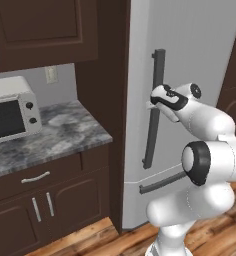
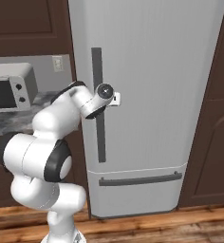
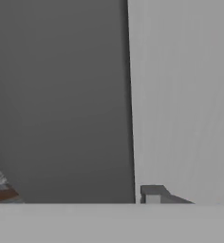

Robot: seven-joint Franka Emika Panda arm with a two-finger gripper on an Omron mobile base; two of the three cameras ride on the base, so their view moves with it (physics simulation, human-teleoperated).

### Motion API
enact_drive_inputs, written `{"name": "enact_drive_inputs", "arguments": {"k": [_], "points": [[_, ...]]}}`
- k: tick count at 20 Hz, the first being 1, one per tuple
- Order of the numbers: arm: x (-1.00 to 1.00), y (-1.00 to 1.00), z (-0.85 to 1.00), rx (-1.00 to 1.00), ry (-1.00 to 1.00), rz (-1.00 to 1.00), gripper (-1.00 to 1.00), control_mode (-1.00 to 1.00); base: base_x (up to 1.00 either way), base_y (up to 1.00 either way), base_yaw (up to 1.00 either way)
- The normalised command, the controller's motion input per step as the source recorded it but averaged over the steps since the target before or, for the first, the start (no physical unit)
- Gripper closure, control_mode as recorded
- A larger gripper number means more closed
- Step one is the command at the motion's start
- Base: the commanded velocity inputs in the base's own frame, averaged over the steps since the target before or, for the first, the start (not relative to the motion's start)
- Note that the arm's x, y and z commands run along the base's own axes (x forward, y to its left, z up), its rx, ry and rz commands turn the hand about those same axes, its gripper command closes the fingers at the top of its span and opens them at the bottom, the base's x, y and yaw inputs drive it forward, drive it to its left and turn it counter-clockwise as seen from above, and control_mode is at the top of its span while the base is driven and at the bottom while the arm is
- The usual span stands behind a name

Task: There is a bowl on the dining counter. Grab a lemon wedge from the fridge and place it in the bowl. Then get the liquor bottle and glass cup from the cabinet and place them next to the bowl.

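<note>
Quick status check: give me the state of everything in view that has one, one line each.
Fridge: door shut, bottom drawer shut.
Vertical fridge handle: gripper is right at it, about mid-height; a firm grasp can't be confirmed.
Gripper: at the handle; open or shut can't be told.
Toaster oven: door closed, sitting on the counter.
Cabinet doors under the counter: closed.

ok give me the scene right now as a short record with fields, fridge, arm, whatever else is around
fridge: tall pale silver-grey fridge, door shut, bottom drawer shut
fridge handle: dark vertical bar handle on the door; horizontal handle on the drawer
pincer: pincer right at the vertical bar, about mid-height; whether it has closed on the bar cannot be told
hand view: dark bar up close beside the pale door
counter: grey marbled counter left of the fridge, with a toaster oven on it
cabinets: dark brown wall cabinet above the counter
</note>
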Motion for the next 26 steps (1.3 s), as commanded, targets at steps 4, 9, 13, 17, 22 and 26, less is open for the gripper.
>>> {"name": "enact_drive_inputs", "arguments": {"k": [4, 9, 13, 17, 22, 26], "points": [[-0.03, -0.23, 0.0, 0.0, -0.03, 0.0, 1.0, -1.0, 0.0, 0.0, 0.0], [-0.41, -0.81, 0.03, 0.0, -0.02, -0.01, 1.0, -1.0, 0.0, 0.0, 0.0], [-0.63, -1.0, 0.07, 0.0, 0.0, -0.04, 1.0, -1.0, 0.0, 0.0, 0.0], [-0.81, -1.0, 0.14, 0.01, -0.01, -0.07, 1.0, -1.0, 0.0, 0.0, 0.0], [-0.82, -1.0, 0.13, 0.02, 0.0, -0.11, 1.0, -1.0, 0.0, 0.0, 0.0], [-0.75, -1.0, 0.06, 0.0, 0.0, -0.12, 1.0, -1.0, 0.0, 0.0, 0.0]]}}
